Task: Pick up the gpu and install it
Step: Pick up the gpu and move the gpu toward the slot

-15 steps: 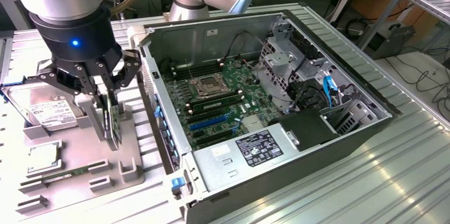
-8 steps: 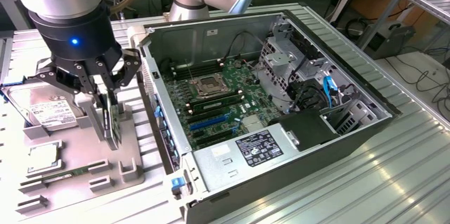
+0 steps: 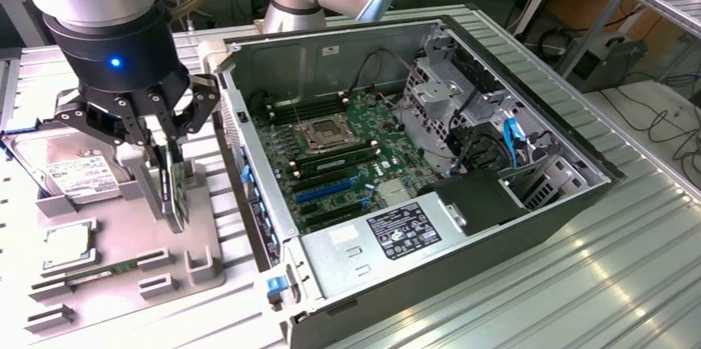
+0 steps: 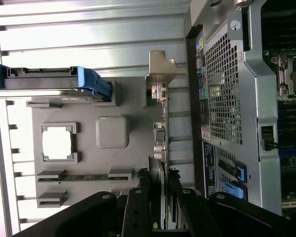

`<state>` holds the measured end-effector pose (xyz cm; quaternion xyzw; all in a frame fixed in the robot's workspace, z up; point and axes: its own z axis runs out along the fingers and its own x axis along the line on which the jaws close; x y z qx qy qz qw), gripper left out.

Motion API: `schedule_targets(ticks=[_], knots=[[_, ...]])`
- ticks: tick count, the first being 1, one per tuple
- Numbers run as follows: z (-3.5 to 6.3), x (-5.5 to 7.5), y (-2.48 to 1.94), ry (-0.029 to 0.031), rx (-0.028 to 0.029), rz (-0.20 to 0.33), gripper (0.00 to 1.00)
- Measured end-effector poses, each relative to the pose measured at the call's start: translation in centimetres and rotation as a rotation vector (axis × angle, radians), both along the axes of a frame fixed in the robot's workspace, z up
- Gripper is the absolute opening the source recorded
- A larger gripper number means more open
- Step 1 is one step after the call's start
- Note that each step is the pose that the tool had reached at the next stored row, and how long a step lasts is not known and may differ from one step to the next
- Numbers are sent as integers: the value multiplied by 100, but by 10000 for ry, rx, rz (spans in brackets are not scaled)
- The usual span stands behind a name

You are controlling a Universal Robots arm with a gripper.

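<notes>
Pincer (image 3: pixel 167 164) was clamped on one thin black gpu card (image 3: pixel 176 201), held upright at one grey tray (image 3: pixel 121 230) beside one silver hard drive (image 3: pixel 77 172) and one green memory stick (image 3: pixel 104 271).

**Gripper works a narrow gap beside the open computer case (image 3: pixel 285 57)**

The gripper (image 3: pixel 164 145) hangs over the gpu (image 3: pixel 173 193), which it holds upright above the grey parts tray (image 3: pixel 121 226). It is hemmed by the case's outer wall (image 3: pixel 232 131) on the exterior view's right and a hard drive (image 3: pixel 66 170) on its left, leaving straight up as the free way. Inside the case, the blue expansion slots (image 3: pixel 328 190) lie open from above. They are bounded by the drive cage (image 3: pixel 444 90), a black shroud (image 3: pixel 482 201) and the power supply box (image 3: pixel 400 230).
</notes>
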<state>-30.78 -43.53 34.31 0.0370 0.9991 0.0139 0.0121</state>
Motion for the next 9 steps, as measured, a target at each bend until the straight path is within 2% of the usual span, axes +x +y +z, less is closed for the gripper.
schedule_targets(ticks=[9], knots=[[21, 0, 0, 0, 0, 0, 26]])
